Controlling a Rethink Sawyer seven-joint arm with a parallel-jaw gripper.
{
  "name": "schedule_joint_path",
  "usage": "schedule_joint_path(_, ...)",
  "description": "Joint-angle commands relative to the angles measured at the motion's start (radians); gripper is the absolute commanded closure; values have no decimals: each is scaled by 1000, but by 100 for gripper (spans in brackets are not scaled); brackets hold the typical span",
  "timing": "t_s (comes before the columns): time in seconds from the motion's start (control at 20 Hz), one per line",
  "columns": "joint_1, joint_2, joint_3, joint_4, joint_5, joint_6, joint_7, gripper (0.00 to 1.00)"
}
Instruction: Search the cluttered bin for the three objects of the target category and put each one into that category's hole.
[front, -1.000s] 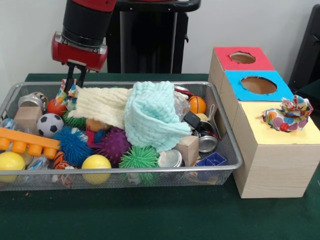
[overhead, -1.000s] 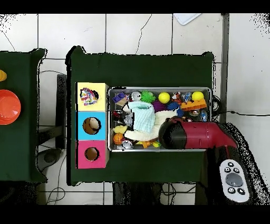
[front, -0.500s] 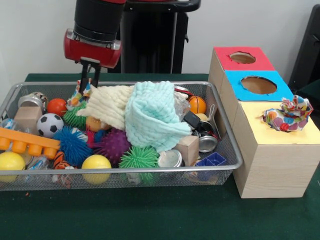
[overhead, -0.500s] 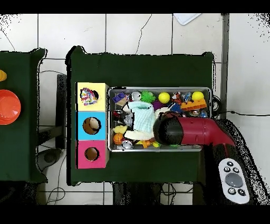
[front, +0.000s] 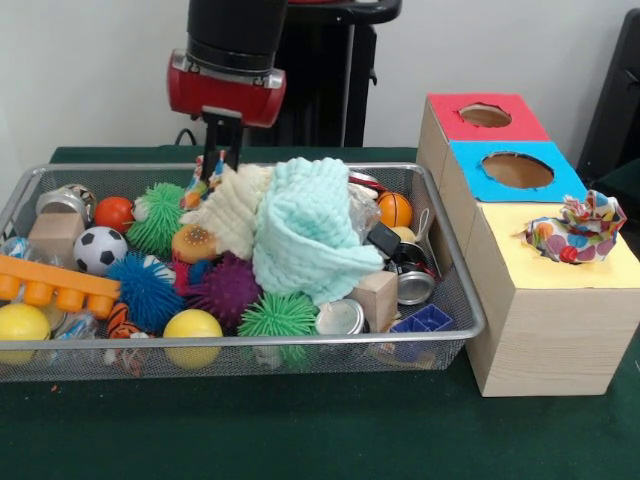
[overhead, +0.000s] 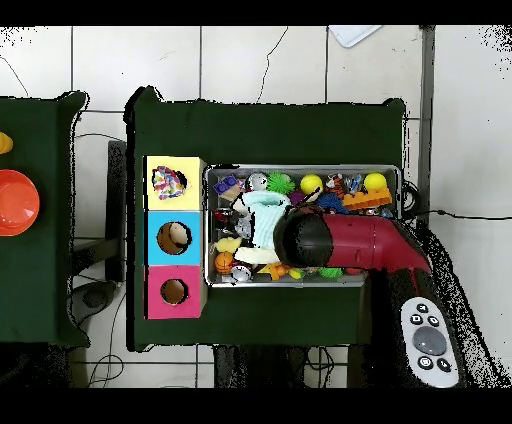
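The wire mesh bin (front: 462, 296) is full of clutter; in the overhead view (overhead: 300, 168) it lies right of the boxes. My gripper (front: 221, 150) hangs over the bin's far side, left of the middle. It is shut on a dotted ruffled fabric piece (front: 204, 175), held just above the cream cloth (front: 235, 210). In the overhead view the red arm (overhead: 345, 243) hides the gripper. A second dotted fabric piece (front: 576, 229) sits on the yellow box's hole and also shows from overhead (overhead: 168, 183). A third is not visible.
Three wooden boxes stand right of the bin: red top (front: 485, 116), blue top (front: 517, 170), yellow top (front: 600, 268). A mint knitted cloth (front: 305, 232) is heaped mid-bin. Spiky balls (front: 228, 290), a soccer ball (front: 98, 248), yellow balls (front: 192, 325), tins and wooden blocks fill the rest.
The arm has moved right along the bin's far side, carrying the dotted fabric piece with it. The cream cloth has bunched toward the mint cloth, uncovering a green spiky ball.
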Motion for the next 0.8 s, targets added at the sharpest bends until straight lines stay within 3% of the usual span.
schedule_joint_path(0.05, 66, -47, 80, 71, 105, 198, 82, 100)
schedule_joint_path(0.55, 181, -93, 22, 37, 199, 289, 171, 100)
schedule_joint_path(0.8, 214, -93, 14, 12, 229, 311, 164, 100)
